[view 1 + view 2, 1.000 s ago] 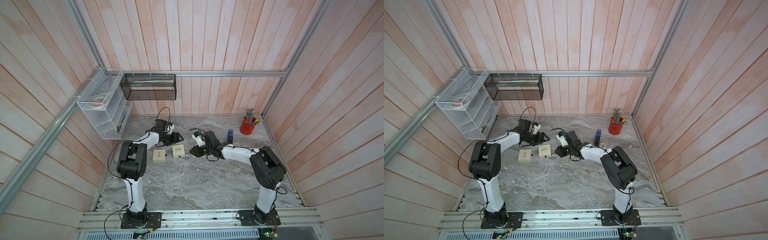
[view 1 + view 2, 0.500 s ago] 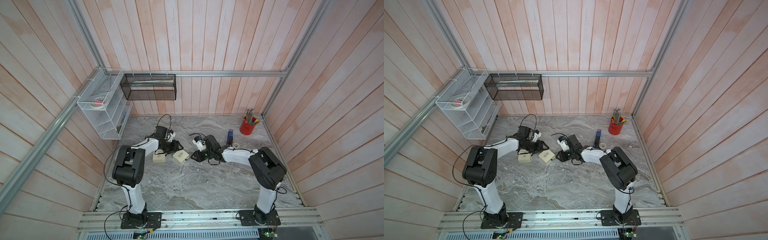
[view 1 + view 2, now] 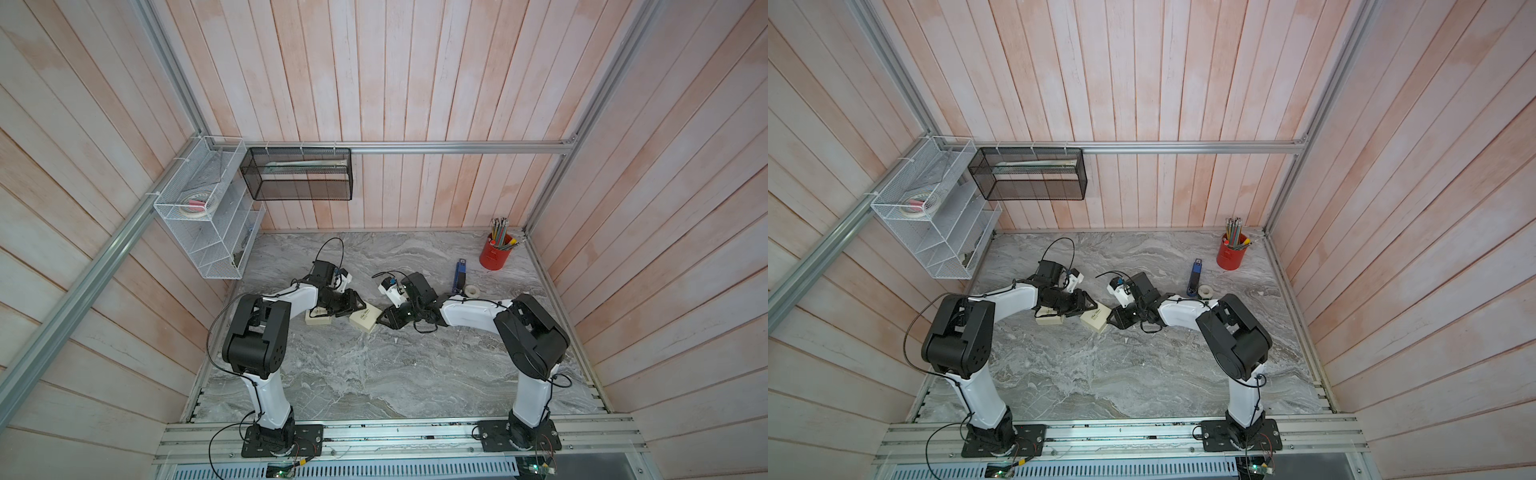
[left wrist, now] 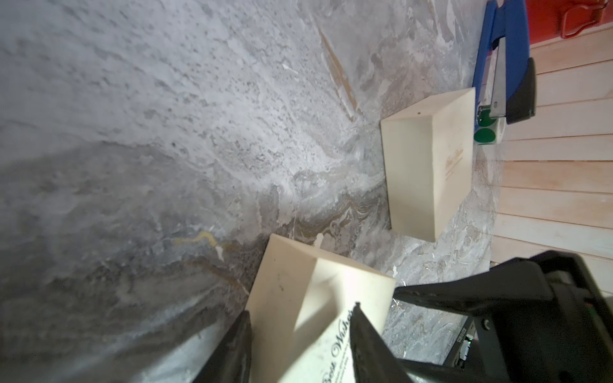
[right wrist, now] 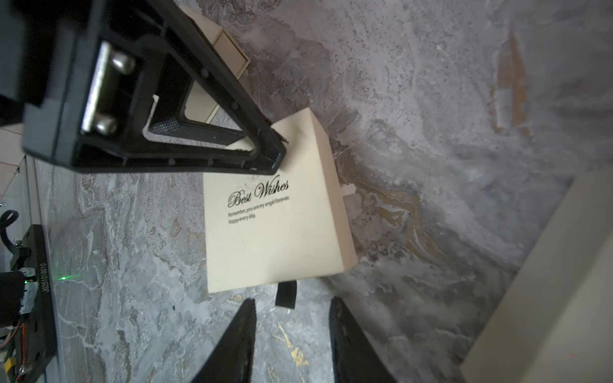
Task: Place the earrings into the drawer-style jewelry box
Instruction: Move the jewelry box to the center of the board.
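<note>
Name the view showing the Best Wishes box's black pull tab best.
Right wrist view: the black pull tab juts clear of the Best Wishes box. Top views: too small to see. Left wrist: the box shows, its tab hidden.

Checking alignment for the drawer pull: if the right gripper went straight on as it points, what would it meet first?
Probably the black pull tab, lying just ahead of the open right gripper, in line with its gap; behind it sits the cream jewelry box. How high the gripper rides is hard to judge.
</note>
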### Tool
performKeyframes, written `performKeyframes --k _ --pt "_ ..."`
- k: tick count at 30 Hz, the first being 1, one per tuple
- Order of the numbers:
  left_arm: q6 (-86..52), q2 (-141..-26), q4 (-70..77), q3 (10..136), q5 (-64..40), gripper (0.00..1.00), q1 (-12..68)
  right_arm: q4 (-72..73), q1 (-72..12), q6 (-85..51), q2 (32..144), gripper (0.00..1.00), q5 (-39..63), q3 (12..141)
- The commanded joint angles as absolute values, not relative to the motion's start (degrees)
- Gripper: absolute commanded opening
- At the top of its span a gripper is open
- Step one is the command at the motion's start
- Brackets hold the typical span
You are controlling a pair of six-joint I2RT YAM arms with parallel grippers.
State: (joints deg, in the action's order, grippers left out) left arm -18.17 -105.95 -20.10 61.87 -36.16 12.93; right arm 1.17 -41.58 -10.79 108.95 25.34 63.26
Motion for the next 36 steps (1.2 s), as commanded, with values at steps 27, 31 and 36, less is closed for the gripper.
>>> performKeyframes --k 27,31,36 --pt "-17.5 -105.7 -18.7 61.2 -36.6 0.43 13.5 -0.8 -42.7 -8.9 115.0 0.24 29.4 68.4" --pt "-17.5 -105.7 -18.9 61.1 -36.4 0.43 13.7 -0.9 -42.7 -8.9 115.0 0.17 29.4 68.6" --pt "-17.4 -104.8 -19.3 60.4 -36.0 0.43 13.6 -0.8 -42.9 -9.3 114.5 0.06 29.6 68.1"
